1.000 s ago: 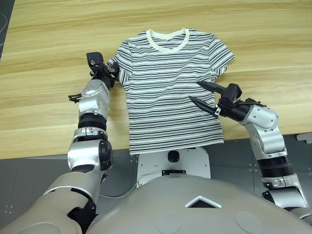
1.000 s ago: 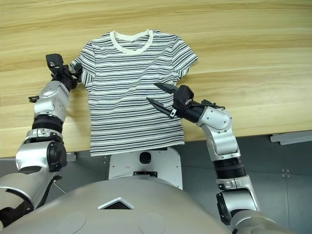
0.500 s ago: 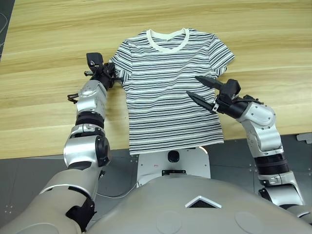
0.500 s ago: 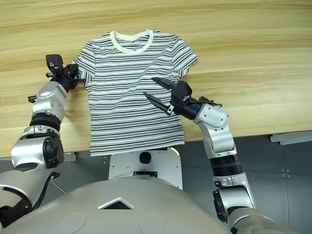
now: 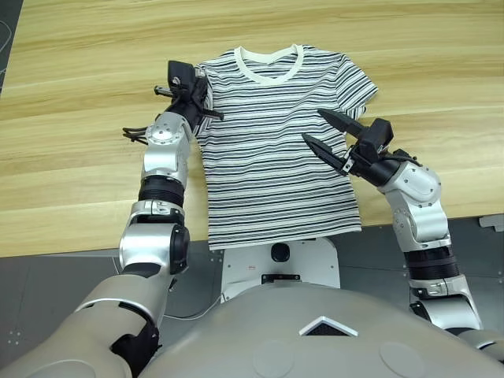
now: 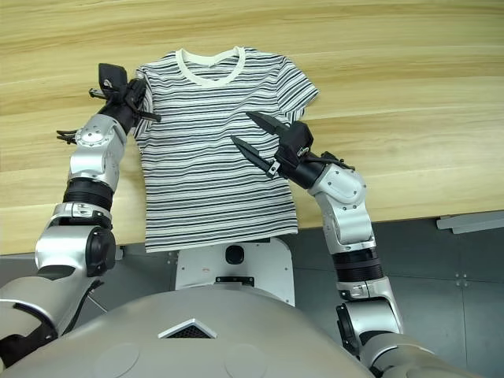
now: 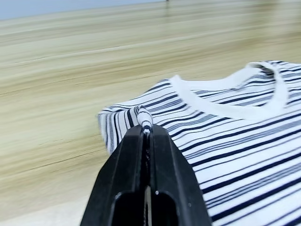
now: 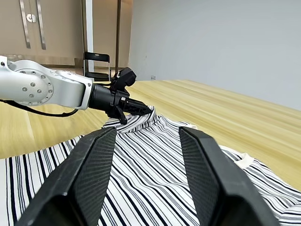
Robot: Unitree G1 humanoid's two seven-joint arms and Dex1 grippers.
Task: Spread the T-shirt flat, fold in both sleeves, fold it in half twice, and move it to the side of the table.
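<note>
A pale wooden tabletop (image 5: 79, 63), its planks running from 9 to 3 o'clock, carries the T-shirt (image 5: 276, 150). The shirt lies front up near the middle, with its cream neckband (image 5: 270, 67) at 12 o'clock and its hem (image 5: 283, 232) at 6 o'clock, reaching the tabletop's near edge. Past that edge is grey floor (image 5: 47, 299).

The left gripper (image 7: 146, 131) sits at the shirt's 10 o'clock corner, its fingers pressed together on a pinch of the left sleeve (image 7: 117, 122), which is raised off the wood and bunched. The right sleeve (image 5: 358, 83) lies flat at 2 o'clock. The right gripper (image 5: 315, 127) hangs above the shirt's 3 o'clock side, its fingers (image 8: 94, 179) spread wide apart with nothing between them.

The eye views give the shirt's whole outline and the bare wood around it. The left wrist view adds the close detail: a small roll of striped cloth poking out between the closed tips, with the neckband just beyond. The right wrist view looks across the stripes to the other arm's gripper on the sleeve and brings in the room: a plain grey wall (image 8: 211, 37), tall brown doors (image 8: 33, 28), and a dark chair (image 8: 96, 63) beyond the tabletop's far end.
</note>
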